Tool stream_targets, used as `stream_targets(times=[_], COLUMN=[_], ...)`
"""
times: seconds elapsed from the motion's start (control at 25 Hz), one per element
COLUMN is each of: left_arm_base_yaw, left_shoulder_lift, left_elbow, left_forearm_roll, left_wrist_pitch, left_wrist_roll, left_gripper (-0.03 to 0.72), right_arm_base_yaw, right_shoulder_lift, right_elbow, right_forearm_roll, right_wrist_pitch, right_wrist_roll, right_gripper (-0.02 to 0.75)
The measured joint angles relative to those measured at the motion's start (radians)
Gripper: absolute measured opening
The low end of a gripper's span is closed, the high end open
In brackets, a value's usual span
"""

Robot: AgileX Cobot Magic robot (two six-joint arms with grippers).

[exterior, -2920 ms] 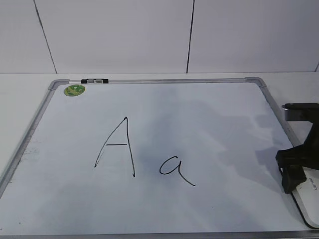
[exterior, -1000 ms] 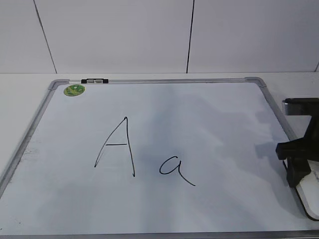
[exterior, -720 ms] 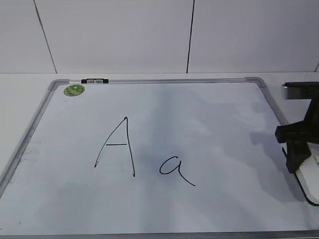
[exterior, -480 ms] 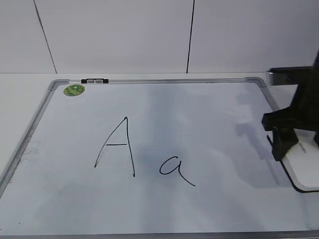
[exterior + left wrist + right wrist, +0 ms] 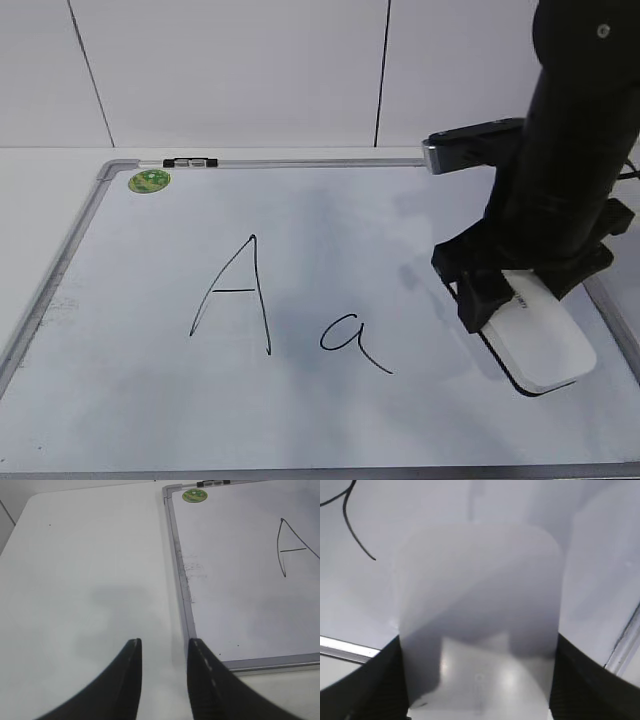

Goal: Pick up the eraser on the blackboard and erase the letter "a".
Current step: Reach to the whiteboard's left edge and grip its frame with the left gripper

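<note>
White eraser (image 5: pixel 540 340) now clamped in right gripper (image 5: pixel 520 305) jaws, carried in from blackboard (image 5: pixel 400 215) right edge to just right of letter "a" (image 5: pixel 352 342), unerased, wipe next; left gripper (image 5: pixel 164 672) jaws parted, empty, over table (image 5: pixel 85 580).

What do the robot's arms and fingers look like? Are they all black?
Mostly black. The right arm is a thick, matte black tube carrying a grey rectangular box on its side, with a chunky black right gripper below. The left gripper has two black, curved, pointed fingers with small pale marks along their inner edges.
</note>
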State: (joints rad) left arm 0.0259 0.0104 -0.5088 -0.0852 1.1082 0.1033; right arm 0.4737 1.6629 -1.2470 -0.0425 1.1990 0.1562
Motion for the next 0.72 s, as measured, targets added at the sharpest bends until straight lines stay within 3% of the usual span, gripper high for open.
stream_targets(times=[0.28, 0.72], left_arm_base_yaw=[0.000, 0.000], left_shoulder_lift=[0.000, 0.020], left_elbow=[0.000, 0.000], left_forearm_roll=[0.000, 0.025], left_wrist_pitch=[0.000, -0.007], left_wrist_roll=[0.000, 0.000], left_gripper=[0.235, 0.235], right_arm_base_yaw=[0.058, 0.062], right_shoulder_lift=[0.000, 0.000], right_elbow=[0.000, 0.000], right_forearm_roll=[-0.002, 0.000], right_wrist_pitch=[0.005, 0.015], right_wrist_roll=[0.000, -0.002], right_gripper=[0.529, 0.529])
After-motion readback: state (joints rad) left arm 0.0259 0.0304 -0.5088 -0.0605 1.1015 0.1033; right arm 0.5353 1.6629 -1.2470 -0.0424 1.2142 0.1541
